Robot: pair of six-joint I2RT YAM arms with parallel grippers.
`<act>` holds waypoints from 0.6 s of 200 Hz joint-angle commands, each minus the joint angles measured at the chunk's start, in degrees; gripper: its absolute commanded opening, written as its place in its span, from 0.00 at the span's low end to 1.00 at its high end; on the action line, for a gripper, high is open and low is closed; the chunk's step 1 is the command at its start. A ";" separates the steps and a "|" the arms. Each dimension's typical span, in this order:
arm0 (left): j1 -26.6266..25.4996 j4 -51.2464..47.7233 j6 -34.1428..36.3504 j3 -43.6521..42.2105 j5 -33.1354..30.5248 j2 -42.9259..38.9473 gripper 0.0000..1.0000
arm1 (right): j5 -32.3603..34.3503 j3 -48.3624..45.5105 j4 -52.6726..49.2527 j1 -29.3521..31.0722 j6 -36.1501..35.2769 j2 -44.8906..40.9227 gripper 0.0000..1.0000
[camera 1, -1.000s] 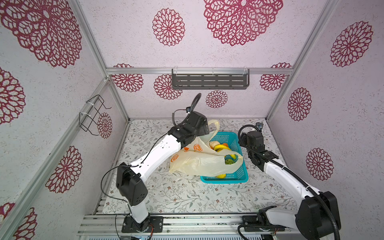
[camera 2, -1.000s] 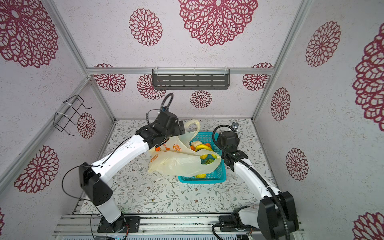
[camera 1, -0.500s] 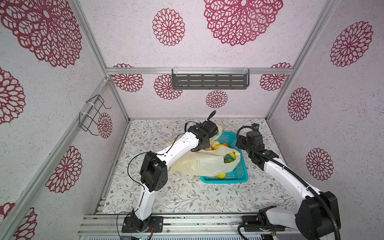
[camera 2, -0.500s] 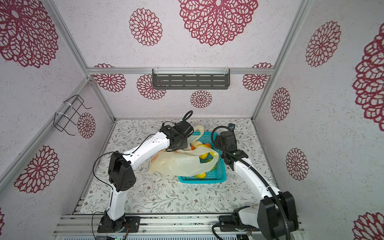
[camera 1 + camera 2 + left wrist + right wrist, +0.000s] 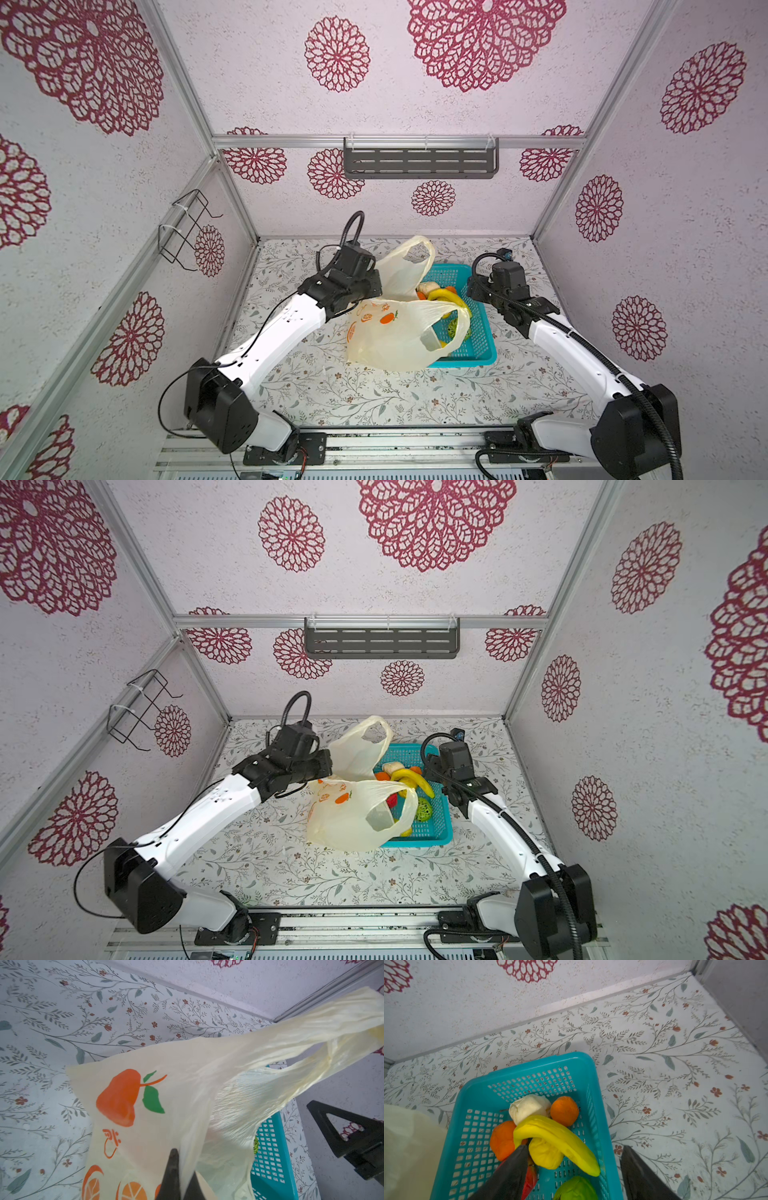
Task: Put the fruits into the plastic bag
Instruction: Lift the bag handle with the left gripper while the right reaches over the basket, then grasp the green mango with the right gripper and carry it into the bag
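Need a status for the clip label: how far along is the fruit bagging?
Done: the left gripper is shut on an edge of the plastic bag, holding it up beside the teal basket. In hand: the right gripper hangs open over the banana in the basket, gripping nothing. Left: all the fruits. They lie in the basket, and none shows inside the bag.
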 commanded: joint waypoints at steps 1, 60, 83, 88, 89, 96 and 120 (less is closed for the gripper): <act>1.18 10.70 2.06 -5.16 6.86 -3.32 0.00 | -7.45 -0.35 -4.36 0.94 -0.26 -0.38 0.72; 3.64 11.37 1.11 -6.96 10.87 -3.74 0.00 | -7.28 0.69 -14.03 4.68 -4.70 7.44 0.75; 4.08 11.31 -0.41 -6.88 10.65 -3.01 0.00 | -4.19 1.72 -15.48 6.03 -4.03 10.66 0.77; 4.05 11.20 -0.63 -6.79 10.66 -2.86 0.00 | -3.69 1.80 -15.51 6.22 -3.72 11.24 0.78; 4.04 11.18 -0.63 -6.75 10.66 -2.83 0.00 | -3.57 1.81 -15.49 6.27 -3.61 11.35 0.78; 4.04 10.98 -0.87 -6.61 10.50 -2.68 0.00 | -3.24 1.82 -15.32 6.53 -3.12 12.16 0.78; 4.21 10.16 -1.76 -6.11 9.47 -2.55 0.00 | -2.70 3.37 -16.35 7.47 -2.95 15.73 0.78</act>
